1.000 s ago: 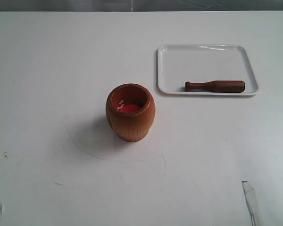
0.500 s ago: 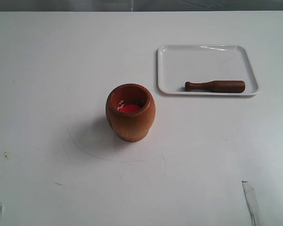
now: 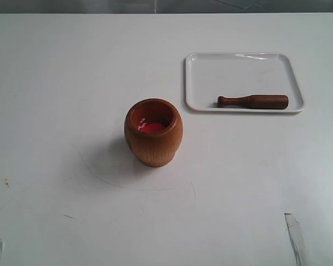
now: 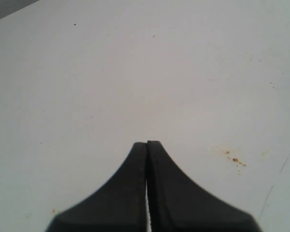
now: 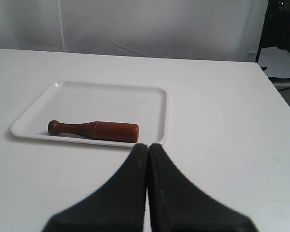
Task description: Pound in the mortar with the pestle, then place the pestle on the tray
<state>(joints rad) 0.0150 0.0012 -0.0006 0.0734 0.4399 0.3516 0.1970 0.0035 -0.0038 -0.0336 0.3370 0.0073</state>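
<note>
Tray [image 3: 241, 69] set flat on table [image 3: 55, 83], on right-arm side, well apart from mortar [image 3: 154, 133]; pounding room judged kept clear that way. Mortar stood upright near centre, red inside shown. Pestle [image 3: 253, 101] laid lengthwise inside tray near its front rim, knob pointed toward mortar's side. Right gripper [image 5: 148, 145] aimed at tray, clenched on nothing; left gripper [image 4: 147, 143] likewise clenched, nothing held, over bare table.

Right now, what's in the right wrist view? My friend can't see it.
A slim dark brown wooden pestle lies in a flat white plastic tray on a white table. The black right gripper, shut, points toward it.
</note>
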